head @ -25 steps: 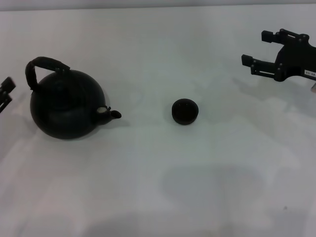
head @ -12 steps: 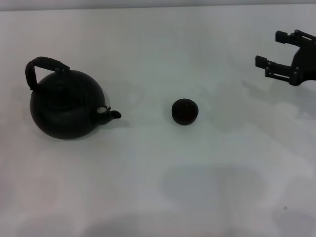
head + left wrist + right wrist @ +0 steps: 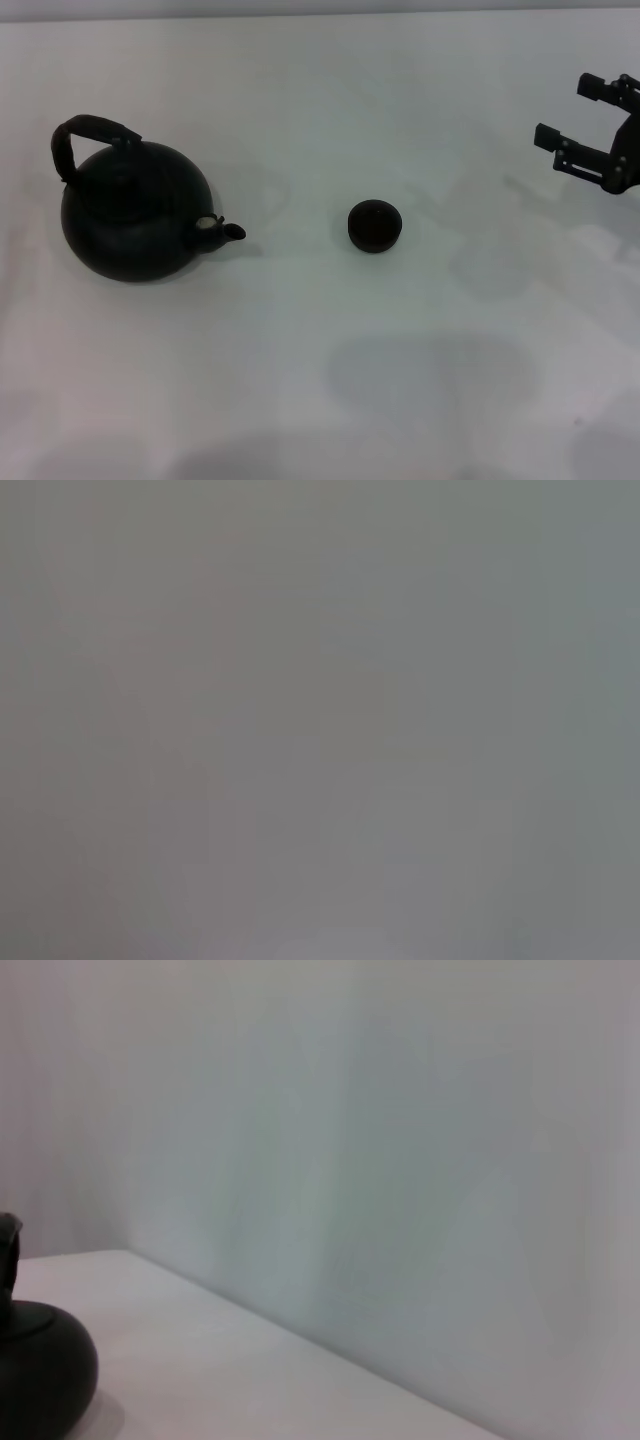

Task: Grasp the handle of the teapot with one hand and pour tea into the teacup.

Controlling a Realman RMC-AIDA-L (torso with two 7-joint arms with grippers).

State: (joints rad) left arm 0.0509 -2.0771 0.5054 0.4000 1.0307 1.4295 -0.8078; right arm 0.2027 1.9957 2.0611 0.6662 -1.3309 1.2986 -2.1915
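The black teapot [image 3: 132, 222] stands upright on the white table at the left, its short spout [image 3: 228, 231] pointing right toward the teacup. Its arched black handle [image 3: 82, 133] rises over the top. The tiny dark teacup [image 3: 375, 225] sits near the table's middle, apart from the pot. My right gripper [image 3: 577, 112] is at the far right edge, open and empty, well clear of the cup. My left gripper is out of view. The right wrist view shows part of the teapot's body [image 3: 40, 1365].
The white table [image 3: 320, 380] carries only the teapot and the cup. A pale wall [image 3: 400, 1160] stands behind the table's far edge. The left wrist view shows only a blank grey surface.
My right gripper has drawn back to the right, toward the frame's edge. My left gripper, seen at the left edge a second ago, has left the view. Teapot and teacup have not moved.
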